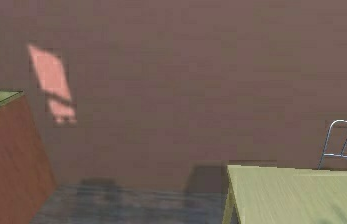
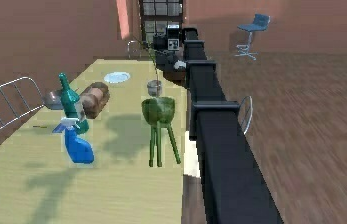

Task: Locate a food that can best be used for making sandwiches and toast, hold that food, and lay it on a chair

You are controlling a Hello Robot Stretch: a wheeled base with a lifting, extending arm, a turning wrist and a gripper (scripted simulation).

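Well, you can see the bread [image 2: 94, 98] as 1 brown, oblong loaf lying on the pale green table [image 2: 31, 195], just beside a green bottle [image 2: 69, 95]. A light blue plate [image 2: 118, 77] sits just past it. A green pot on legs [image 2: 161, 125] has a grey lump on top. The gripper [image 2: 164, 47] is over the table's far end; you cannot tell how wide it is or whether it holds anything.
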